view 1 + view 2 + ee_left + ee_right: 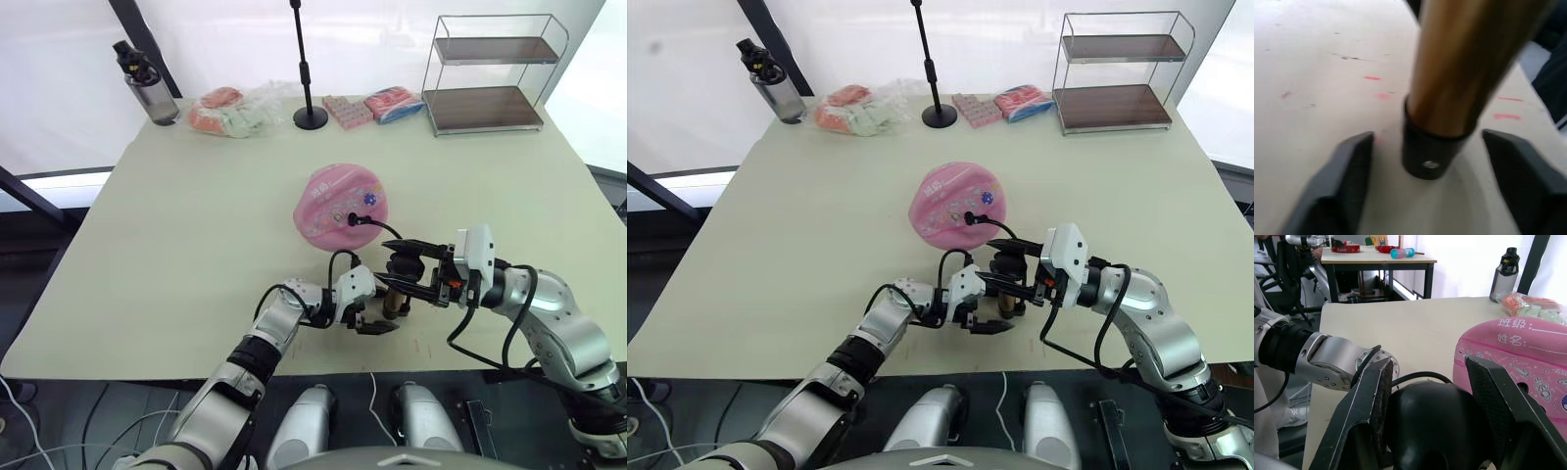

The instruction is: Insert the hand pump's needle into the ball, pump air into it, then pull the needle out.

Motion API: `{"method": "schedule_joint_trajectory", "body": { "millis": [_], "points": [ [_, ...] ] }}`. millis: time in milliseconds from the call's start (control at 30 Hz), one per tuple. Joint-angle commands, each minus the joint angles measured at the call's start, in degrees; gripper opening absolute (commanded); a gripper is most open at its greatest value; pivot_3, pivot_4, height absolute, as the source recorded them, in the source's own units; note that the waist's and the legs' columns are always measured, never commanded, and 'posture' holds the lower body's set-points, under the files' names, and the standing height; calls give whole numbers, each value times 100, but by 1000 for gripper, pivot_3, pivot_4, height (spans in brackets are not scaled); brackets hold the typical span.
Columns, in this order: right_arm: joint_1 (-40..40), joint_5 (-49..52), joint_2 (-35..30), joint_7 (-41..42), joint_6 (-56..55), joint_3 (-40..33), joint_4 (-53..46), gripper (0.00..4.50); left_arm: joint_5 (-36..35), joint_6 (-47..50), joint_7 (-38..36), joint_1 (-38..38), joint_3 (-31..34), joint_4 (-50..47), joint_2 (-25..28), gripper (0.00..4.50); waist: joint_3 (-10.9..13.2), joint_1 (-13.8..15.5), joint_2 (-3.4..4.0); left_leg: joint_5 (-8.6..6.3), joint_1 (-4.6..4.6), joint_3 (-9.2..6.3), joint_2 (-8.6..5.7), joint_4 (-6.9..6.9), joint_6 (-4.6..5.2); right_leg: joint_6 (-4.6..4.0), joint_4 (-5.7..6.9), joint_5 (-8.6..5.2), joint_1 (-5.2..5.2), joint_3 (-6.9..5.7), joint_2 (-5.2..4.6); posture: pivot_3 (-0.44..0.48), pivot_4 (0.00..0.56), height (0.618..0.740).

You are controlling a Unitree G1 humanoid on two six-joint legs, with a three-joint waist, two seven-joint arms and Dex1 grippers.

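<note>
Head views. We take the ball (342, 207) as landmark: pink, with printed stickers, lying on the pale table (176, 245) near its middle. A thin black hose (377, 227) runs from the ball's near face, where the needle's fitting (354, 218) sits against the rubber, down to the hand pump (398, 286), which stands upright just in front of the ball on the robot's side. We see the right gripper (411, 276) reaching in from the right of the pump, its two fingers set on either side of the black T-handle (404, 262). The left gripper (376, 321) lies low on the table at the pump's foot. Well beyond the ball, along the far edge, we note a dark-capped bottle (147, 86), a clear bag of orange and pale items (235, 108), the microphone stand's round base (312, 118), pink-blue packets (377, 106) and a two-shelf wire rack (490, 73). None of these lies between the grippers and the ball.

Left wrist view. The pump's bronze barrel (1464, 73) and black lower cap (1432, 152) stand between the left fingers (1342, 186), which are spread with a gap to each side of the cap.

Right wrist view. The right fingers (1369, 406) flank the handle's black dome (1440, 426); we cannot tell whether they press it. The ball (1518, 357) sits just behind, and the left arm's silver wrist (1327, 360) crosses beside it.
</note>
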Motion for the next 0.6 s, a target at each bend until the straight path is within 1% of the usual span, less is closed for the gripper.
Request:
{"method": "schedule_joint_trajectory", "body": {
  "millis": [33,100,367,500,600],
  "points": [
    [8,-6,-7,16,-86,-97,-80,1857,92,-180,56,18,-9,197,-65,1816,0,1,0,0,0,0,0,0,0,0,0,0,0,0,0,0,150,740],
    [15,-19,-17,17,-88,-94,-80,1857,107,-218,96,14,9,242,-108,1076,0,9,0,0,0,0,0,0,0,0,0,0,0,0,-1,0,150,740],
    [-77,62,-20,-49,53,-154,-156,1857,164,-248,104,113,-33,265,-154,1068,-1,13,-1,0,0,0,-2,0,0,0,0,0,2,0,-2,0,150,740],
    [-364,276,-105,-137,332,-355,-326,1857,243,-228,127,184,-80,262,-88,1068,-1,12,-1,0,0,0,-2,1,0,0,0,0,2,0,-2,0,150,740],
    [-781,612,-255,-276,752,-625,-495,1857,277,-164,155,219,-99,236,-88,1068,-1,11,-1,0,0,-1,-2,1,0,0,0,0,1,-1,-2,0,150,740]
  ]
}}
